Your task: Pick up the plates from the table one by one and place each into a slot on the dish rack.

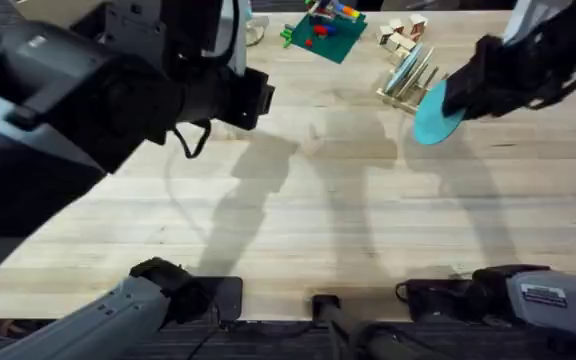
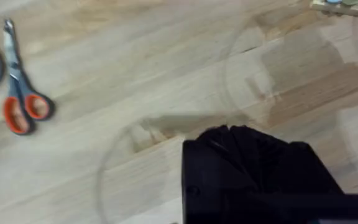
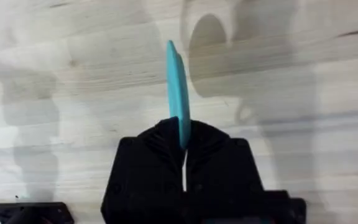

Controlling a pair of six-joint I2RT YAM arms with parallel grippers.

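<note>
Overhead view, right fingers (image 1: 455, 100) clamped on blue plate (image 1: 434, 114) upper right, just beside dish rack (image 1: 408, 78) (pale blue plate (image 1: 405, 67) slotted), left fingers (image 2: 247, 140) pressed together, above worktop (image 1: 298, 210).

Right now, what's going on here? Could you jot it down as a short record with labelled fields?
blue plate: held on edge in the right tool, just beside the dish rack
dish rack: on the far right part of the table, with a pale plate already standing between its pegs
left tool: above bare wood, holding nothing that can be seen
scissors: orange-handled, lying flat on the table in the left wrist view
stage: blue plate not yet in a slot
</note>
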